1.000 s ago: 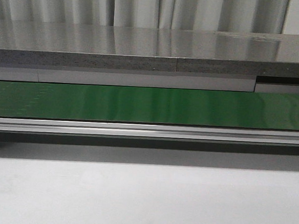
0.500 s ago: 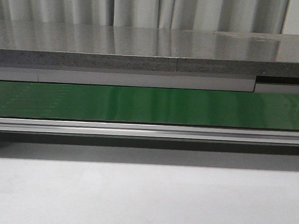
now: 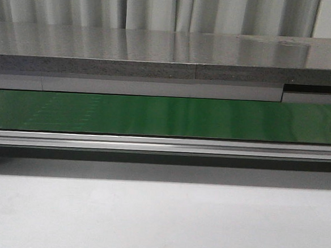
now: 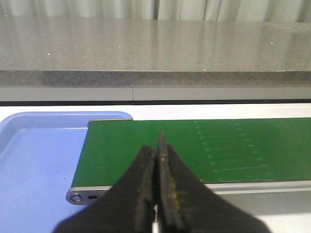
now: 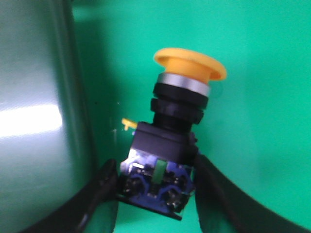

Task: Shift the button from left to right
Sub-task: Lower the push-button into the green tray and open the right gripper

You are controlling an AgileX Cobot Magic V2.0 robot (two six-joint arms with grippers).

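The button [image 5: 167,133] shows only in the right wrist view: a yellow mushroom head [image 5: 190,62] on a dark blocky body with blue and green marks. My right gripper [image 5: 155,177] is shut on the body, one black finger against each side, and holds it tilted over a green surface [image 5: 262,111]. My left gripper [image 4: 156,148] is shut and empty, its tips pressed together above the near end of the green conveyor belt [image 4: 233,145]. Neither gripper nor the button shows in the front view.
A blue tray [image 4: 34,165] lies beside the belt's end. A grey stone counter [image 4: 155,48] runs behind the belt. In the front view the belt [image 3: 166,117] crosses the whole width, with a metal rail [image 3: 164,145] and white tabletop [image 3: 159,220] in front. A green surface lies beneath the button.
Faint marks on the green belt have shifted in the front view. No arm or button has come into that view.
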